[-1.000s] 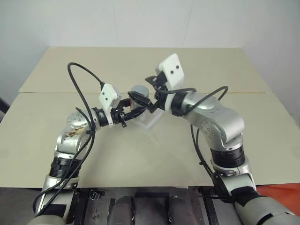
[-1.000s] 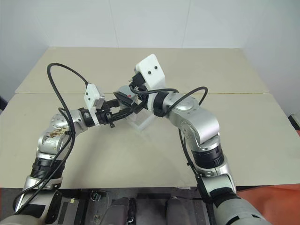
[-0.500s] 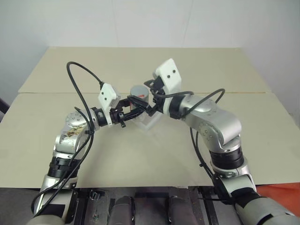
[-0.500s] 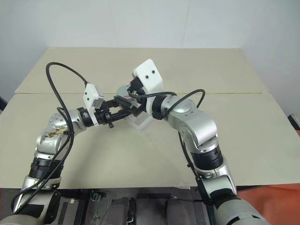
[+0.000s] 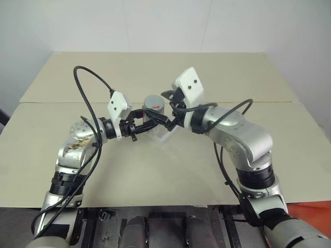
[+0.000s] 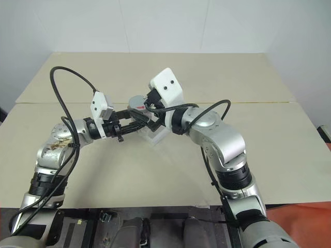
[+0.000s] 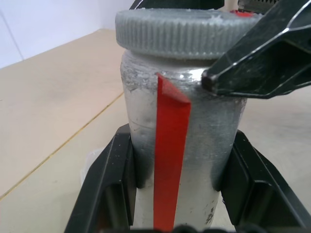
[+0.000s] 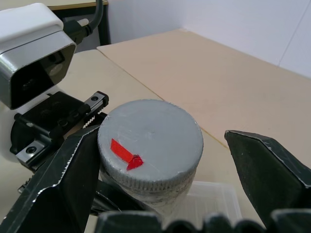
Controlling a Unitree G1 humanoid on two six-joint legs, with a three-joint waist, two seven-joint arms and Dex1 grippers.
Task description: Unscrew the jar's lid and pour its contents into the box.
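Beige table (image 5: 62, 155) – left gripper (image 7: 177, 194) clamps jar (image 7: 184, 145) upright above box (image 8: 214, 201). Right gripper (image 8: 160, 160), jaws spread wide, has dropped to straddle lid (image 8: 150, 143) – one finger touching; lid still on, unscrewing under way.

We figured lab or test room: bare beige tables (image 5: 248, 67) pushed together, plain white walls (image 5: 155, 23), cabled robot arms, nothing homey lying around.

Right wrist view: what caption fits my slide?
Open right gripper straddles the grey lid of the jar.
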